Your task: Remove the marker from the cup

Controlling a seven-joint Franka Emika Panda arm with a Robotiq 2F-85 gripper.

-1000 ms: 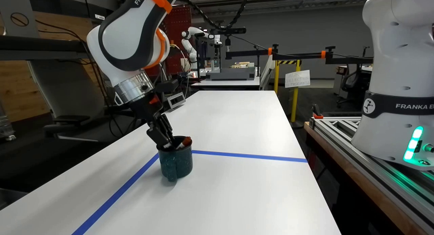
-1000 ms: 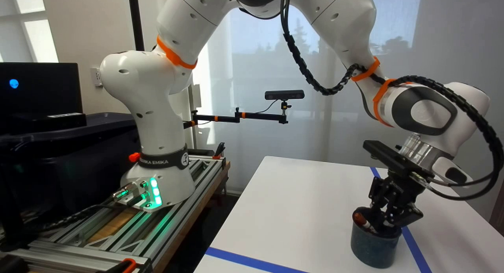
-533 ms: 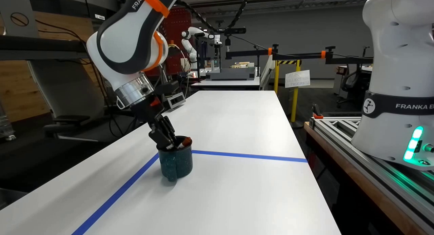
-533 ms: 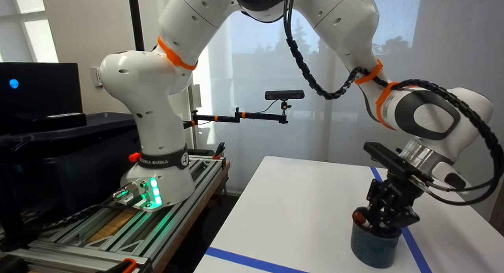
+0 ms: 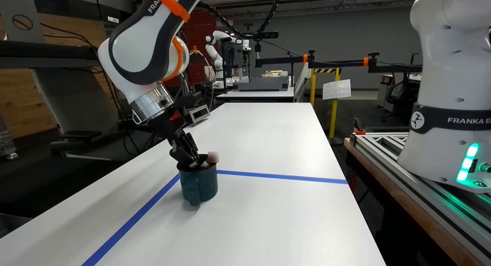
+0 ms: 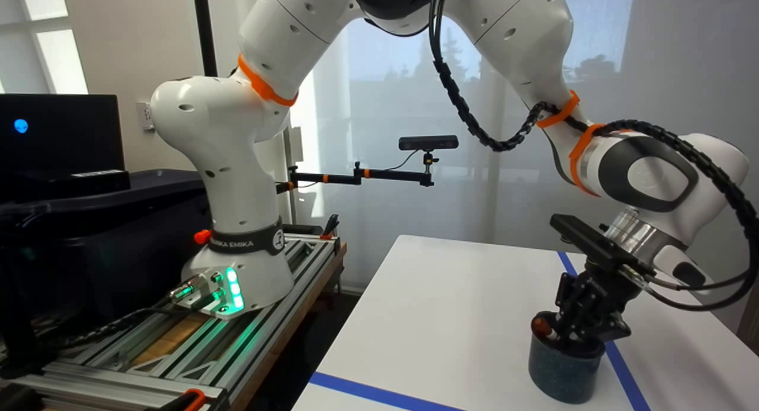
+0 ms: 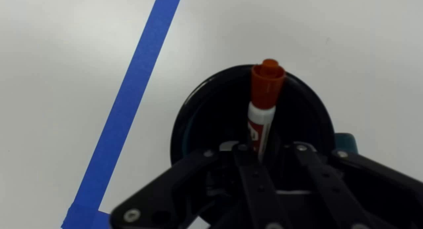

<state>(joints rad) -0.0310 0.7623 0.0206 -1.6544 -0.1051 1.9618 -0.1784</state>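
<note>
The cup [image 5: 198,187] is dark teal and stands upright on the white table. It shows in the other exterior picture too [image 6: 566,372], and its dark rim [image 7: 198,96] shows in the wrist view. The marker [image 7: 267,90] leans inside the cup, its red-orange end just over the rim and its white part below. The red end also shows in both exterior views [image 5: 211,158] [image 6: 541,327]. My gripper [image 7: 269,149] points tilted down into the cup [image 6: 576,337]. Its fingers are partly open on either side of the marker's lower body. The fingertips and marker bottom are hidden in the dark cup.
The cup's handle [image 7: 346,142] sticks out at the right in the wrist view. Blue tape lines [image 5: 282,176] run along the white table [image 5: 276,220] by the cup. The robot's base [image 6: 246,268] stands on a metal frame beside the table.
My arm has come down slightly and the fingers have drawn a little closer together inside the cup. The red marker end looks blurred in an exterior view. The cup has not moved.
</note>
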